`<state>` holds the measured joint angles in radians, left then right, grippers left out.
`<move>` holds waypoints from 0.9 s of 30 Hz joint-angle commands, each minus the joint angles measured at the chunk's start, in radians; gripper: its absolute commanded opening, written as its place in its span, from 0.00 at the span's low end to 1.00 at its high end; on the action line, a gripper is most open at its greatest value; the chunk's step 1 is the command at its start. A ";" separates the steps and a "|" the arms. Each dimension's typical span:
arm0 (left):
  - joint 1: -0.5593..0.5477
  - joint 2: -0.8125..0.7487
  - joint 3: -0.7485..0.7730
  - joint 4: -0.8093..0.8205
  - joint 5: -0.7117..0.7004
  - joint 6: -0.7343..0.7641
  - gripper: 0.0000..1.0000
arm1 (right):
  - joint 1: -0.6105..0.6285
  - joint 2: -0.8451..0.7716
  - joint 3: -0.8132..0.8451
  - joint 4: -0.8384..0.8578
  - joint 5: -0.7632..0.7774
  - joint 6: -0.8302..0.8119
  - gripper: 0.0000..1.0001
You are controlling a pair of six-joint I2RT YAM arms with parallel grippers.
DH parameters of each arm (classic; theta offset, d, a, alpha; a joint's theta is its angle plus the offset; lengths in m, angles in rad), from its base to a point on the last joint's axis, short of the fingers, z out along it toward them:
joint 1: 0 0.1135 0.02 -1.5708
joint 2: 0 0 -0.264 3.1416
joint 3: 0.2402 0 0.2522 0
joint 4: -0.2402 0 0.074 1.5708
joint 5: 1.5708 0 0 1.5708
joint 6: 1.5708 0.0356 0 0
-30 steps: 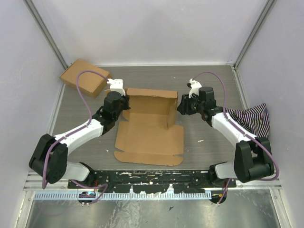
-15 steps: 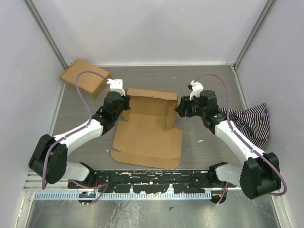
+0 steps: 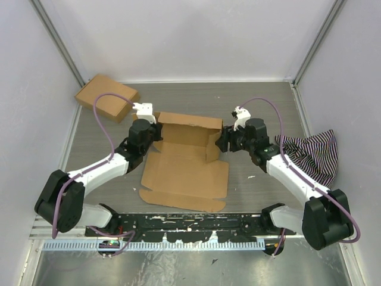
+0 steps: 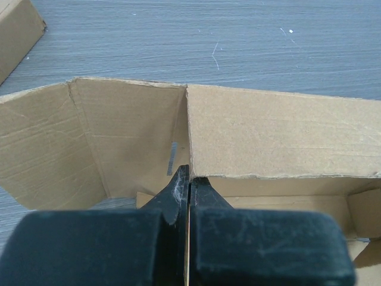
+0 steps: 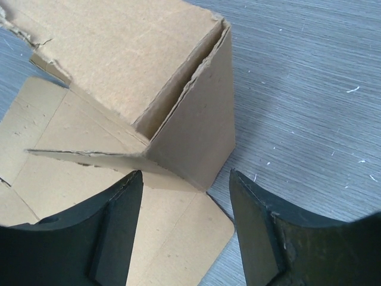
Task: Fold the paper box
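Observation:
The paper box (image 3: 186, 161) is a brown cardboard blank, half folded, in the middle of the table. Its back wall and side flaps stand up; the lid panel lies flat toward me. My left gripper (image 3: 156, 132) is shut on the box's left side wall, the thin card pinched between its fingers (image 4: 189, 182). My right gripper (image 3: 221, 142) is open at the box's right end. In the right wrist view its fingers (image 5: 122, 202) straddle the standing right flap (image 5: 193, 134) without touching it.
A second, finished brown cardboard box (image 3: 106, 97) lies at the back left corner. A black-and-white striped cloth (image 3: 312, 152) lies at the right wall. Grey walls close in on the left, back and right.
My right gripper has moved left to the box's right flap. The box has shifted a little left and its flat panel has turned slightly. The left gripper keeps its hold.

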<state>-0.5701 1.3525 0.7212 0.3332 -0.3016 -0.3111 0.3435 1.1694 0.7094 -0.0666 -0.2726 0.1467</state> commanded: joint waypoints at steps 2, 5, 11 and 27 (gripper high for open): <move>-0.002 0.006 -0.050 0.070 -0.027 0.031 0.00 | 0.010 -0.020 -0.021 0.106 0.044 0.033 0.65; -0.001 0.008 -0.071 0.124 -0.037 0.042 0.00 | 0.012 -0.019 -0.032 0.122 0.051 0.037 0.65; -0.004 0.002 -0.068 0.131 -0.020 0.033 0.00 | 0.022 -0.016 -0.064 0.213 0.044 0.056 0.65; -0.019 0.012 -0.049 0.112 -0.008 0.039 0.00 | 0.124 0.067 -0.081 0.312 0.219 0.078 0.60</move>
<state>-0.5785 1.3529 0.6674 0.4301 -0.3126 -0.2844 0.4442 1.2194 0.6247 0.1738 -0.1665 0.1986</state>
